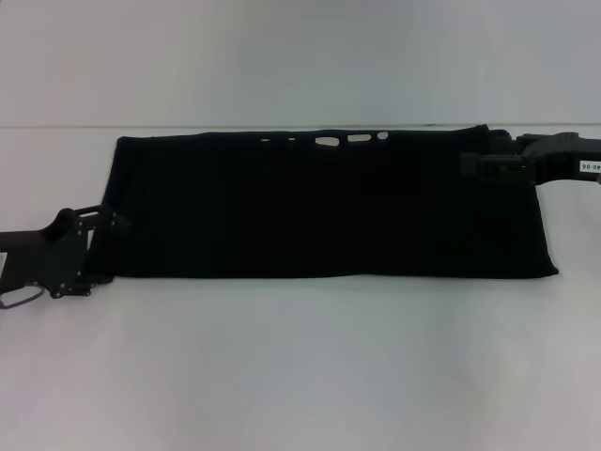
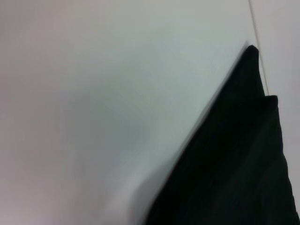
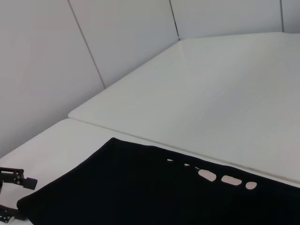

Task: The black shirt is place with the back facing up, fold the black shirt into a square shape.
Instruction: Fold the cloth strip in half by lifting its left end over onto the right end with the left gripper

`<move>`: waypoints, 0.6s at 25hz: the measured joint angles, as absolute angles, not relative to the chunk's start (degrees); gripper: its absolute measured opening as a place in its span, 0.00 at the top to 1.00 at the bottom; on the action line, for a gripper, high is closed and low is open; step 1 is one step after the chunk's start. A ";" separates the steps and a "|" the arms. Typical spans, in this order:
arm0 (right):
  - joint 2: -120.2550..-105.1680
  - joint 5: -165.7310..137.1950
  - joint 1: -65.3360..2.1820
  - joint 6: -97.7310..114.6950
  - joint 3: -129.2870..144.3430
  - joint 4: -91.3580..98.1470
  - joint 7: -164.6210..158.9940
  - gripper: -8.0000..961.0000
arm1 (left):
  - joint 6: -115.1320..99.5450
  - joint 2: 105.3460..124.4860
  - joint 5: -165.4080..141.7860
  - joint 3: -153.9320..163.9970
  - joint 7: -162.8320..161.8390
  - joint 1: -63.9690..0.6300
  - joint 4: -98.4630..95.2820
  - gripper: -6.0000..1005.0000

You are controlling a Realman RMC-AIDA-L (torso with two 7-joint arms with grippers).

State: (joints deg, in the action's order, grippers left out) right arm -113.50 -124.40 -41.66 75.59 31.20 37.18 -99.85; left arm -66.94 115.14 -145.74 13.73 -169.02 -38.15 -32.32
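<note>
The black shirt point(image 1: 319, 207) lies flat on the white table point(image 1: 300, 366) as a long, wide rectangle, with small pale gaps along its far edge. My left gripper point(image 1: 111, 250) sits low at the shirt's left edge near the front corner, fingers spread apart and open. It also shows in the right wrist view as the left gripper point(image 3: 18, 197) beside the black shirt point(image 3: 140, 187). My right gripper point(image 1: 470, 164) rests over the shirt's far right corner, dark against the dark cloth. The left wrist view shows only a pointed corner of the black shirt point(image 2: 243, 168).
Bare white tabletop runs in front of the shirt and on both sides. A seam between two table sections point(image 3: 187, 152) passes just behind the shirt's far edge. A pale panelled wall point(image 3: 56, 61) stands beyond the table.
</note>
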 joint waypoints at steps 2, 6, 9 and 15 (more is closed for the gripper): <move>-113.48 -124.37 -41.66 75.58 31.20 37.18 -99.84 0.18 | -66.61 115.14 -145.73 13.74 -168.97 -38.15 -32.32 0.15; -113.43 -124.36 -41.66 75.58 31.20 37.18 -99.84 0.18 | -65.93 115.14 -145.77 13.72 -168.95 -37.91 -32.33 0.15; -113.35 -124.36 -41.66 75.54 31.20 37.18 -99.84 0.18 | -65.72 115.14 -145.92 13.71 -168.90 -37.77 -32.40 0.15; -113.23 -124.36 -41.66 75.49 31.20 37.18 -99.84 0.18 | -65.65 115.14 -146.13 13.71 -168.87 -37.55 -32.62 0.15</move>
State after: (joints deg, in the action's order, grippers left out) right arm -113.23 -124.36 -41.66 75.49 31.20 37.18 -99.84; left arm -65.65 115.14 -146.13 13.71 -168.87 -37.55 -32.62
